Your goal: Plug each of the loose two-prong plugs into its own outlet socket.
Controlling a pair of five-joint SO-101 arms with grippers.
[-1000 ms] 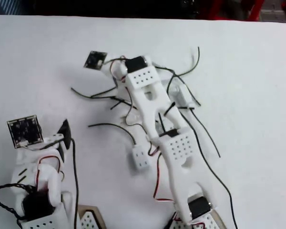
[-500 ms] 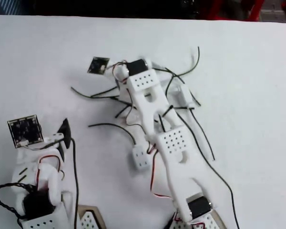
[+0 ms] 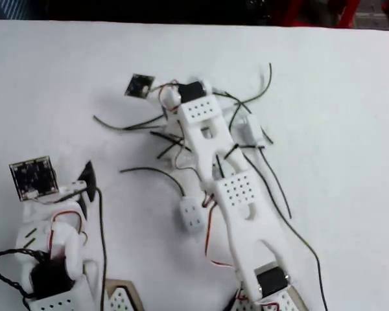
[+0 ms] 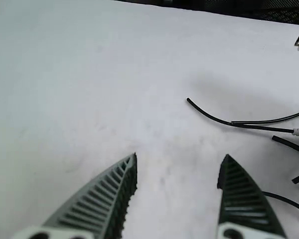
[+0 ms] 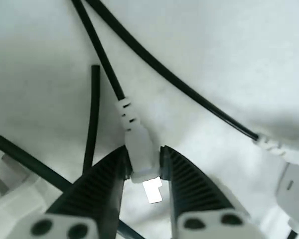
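- Your right gripper: fingers closed on the white two-prong plug, among black cables.
- Your left gripper: fingers wide apart, holding nothing, above the white table.

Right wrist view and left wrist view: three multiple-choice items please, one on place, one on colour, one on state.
1. Where is the white plug?
A) between the right gripper's fingers
B) lying free of any gripper
C) in a person's hand
2. What colour is the plug's cord?
A) red
B) black
C) yellow
3. How is the left gripper?
A) shut on a cord
B) shut on a plug
C) open over bare table
Key: 1 A, both fingers press the plug's sides; 2 B, a black cord leaves its ribbed collar; 3 C, its fingers stand apart with nothing between.
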